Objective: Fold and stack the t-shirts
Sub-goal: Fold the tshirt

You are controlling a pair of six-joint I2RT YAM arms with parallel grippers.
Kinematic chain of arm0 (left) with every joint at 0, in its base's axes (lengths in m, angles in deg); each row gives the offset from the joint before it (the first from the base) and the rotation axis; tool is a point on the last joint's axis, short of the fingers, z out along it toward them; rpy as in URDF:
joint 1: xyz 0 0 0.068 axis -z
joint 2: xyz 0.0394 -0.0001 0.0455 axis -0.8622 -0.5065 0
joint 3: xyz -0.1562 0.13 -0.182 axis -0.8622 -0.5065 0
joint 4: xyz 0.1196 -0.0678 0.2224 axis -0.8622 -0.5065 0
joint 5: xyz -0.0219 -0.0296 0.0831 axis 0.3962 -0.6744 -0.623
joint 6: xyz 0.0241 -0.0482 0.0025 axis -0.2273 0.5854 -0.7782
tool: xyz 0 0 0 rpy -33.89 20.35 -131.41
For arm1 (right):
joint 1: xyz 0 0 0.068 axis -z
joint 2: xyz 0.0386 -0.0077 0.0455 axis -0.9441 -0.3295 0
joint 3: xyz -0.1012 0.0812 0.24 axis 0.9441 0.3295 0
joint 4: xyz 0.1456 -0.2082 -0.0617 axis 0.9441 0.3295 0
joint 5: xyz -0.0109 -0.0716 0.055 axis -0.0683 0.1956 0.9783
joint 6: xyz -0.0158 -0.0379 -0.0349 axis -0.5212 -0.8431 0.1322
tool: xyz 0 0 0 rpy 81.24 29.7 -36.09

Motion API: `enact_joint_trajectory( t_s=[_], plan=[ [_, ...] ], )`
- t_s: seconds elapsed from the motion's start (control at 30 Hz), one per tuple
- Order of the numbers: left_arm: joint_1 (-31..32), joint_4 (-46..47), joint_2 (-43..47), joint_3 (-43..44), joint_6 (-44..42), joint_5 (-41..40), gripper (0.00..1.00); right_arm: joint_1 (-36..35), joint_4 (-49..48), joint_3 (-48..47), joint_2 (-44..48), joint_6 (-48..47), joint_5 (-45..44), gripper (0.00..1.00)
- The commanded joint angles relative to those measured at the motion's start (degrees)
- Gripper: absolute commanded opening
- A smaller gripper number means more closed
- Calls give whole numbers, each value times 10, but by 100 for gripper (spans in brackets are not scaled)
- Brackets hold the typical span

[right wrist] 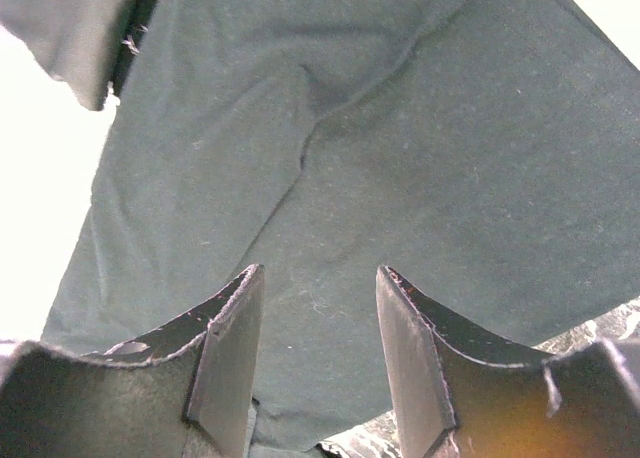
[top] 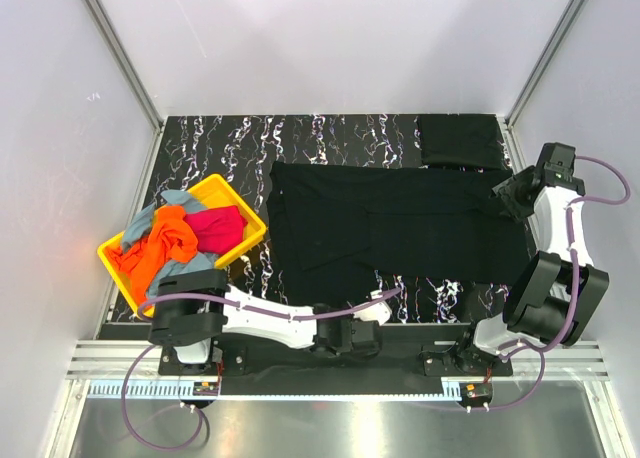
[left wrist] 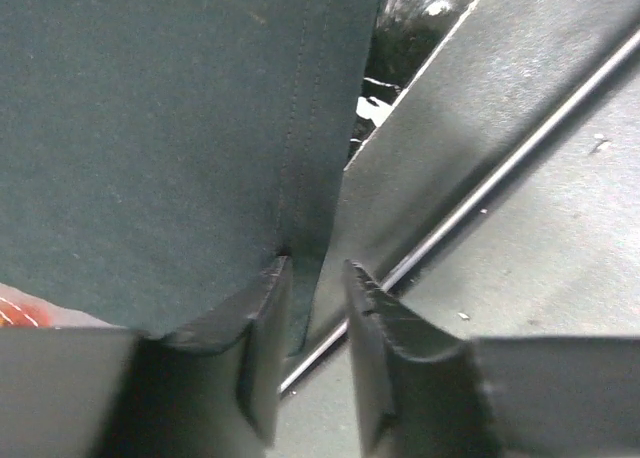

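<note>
Your left end effector point(left wrist: 315, 270) straddles the hem of the flat black cloth t-shirt point(top: 400, 228) (jaws ajar, unclamped). Your right end effector point(right wrist: 318, 273) is half-open, empty.

left arm stretched low, left pincer point(left wrist: 315, 268) narrowly parted, right arm raised, right pincer point(right wrist: 320, 273) spread wider

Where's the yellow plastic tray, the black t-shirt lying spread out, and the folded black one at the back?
Yellow plastic tray point(top: 244, 207): top view, its far right rim.
Spread-out black cloth t-shirt point(top: 400, 218): top view, middle of its body.
Folded black cloth t-shirt point(top: 460, 140): top view, its centre.
</note>
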Motion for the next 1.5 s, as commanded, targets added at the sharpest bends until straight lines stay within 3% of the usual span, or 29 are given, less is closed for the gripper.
enact_joint_trajectory(
  t_s=[0.0,0.03,0.13,0.3,0.6,0.83,0.9,1.1,1.3,1.47],
  plan=[
    [0,0,-1,14,13,-43,25,0,5,13,18,0,-8,55],
    [1,-4,2,14,14,-45,14,1,10,20,19,6,-27,55],
    [0,-24,16,20,17,-48,0,13,25,37,33,37,-34,56],
    [0,-48,45,30,13,-51,0,39,38,97,87,110,-39,58],
    [-5,-73,119,43,-22,-70,0,119,102,176,181,151,-187,53],
    [-9,-77,147,44,-17,-59,0,161,72,223,139,122,-198,51],
    [-9,-70,143,33,-12,-56,9,171,36,232,132,92,-178,56],
    [-8,4,100,8,-13,-32,36,181,-14,251,134,66,-125,56],
    [-9,35,40,3,3,-12,45,181,-24,247,140,53,-114,56],
    [-8,40,9,0,11,-13,45,181,-25,241,146,47,-115,56]
  ],
)
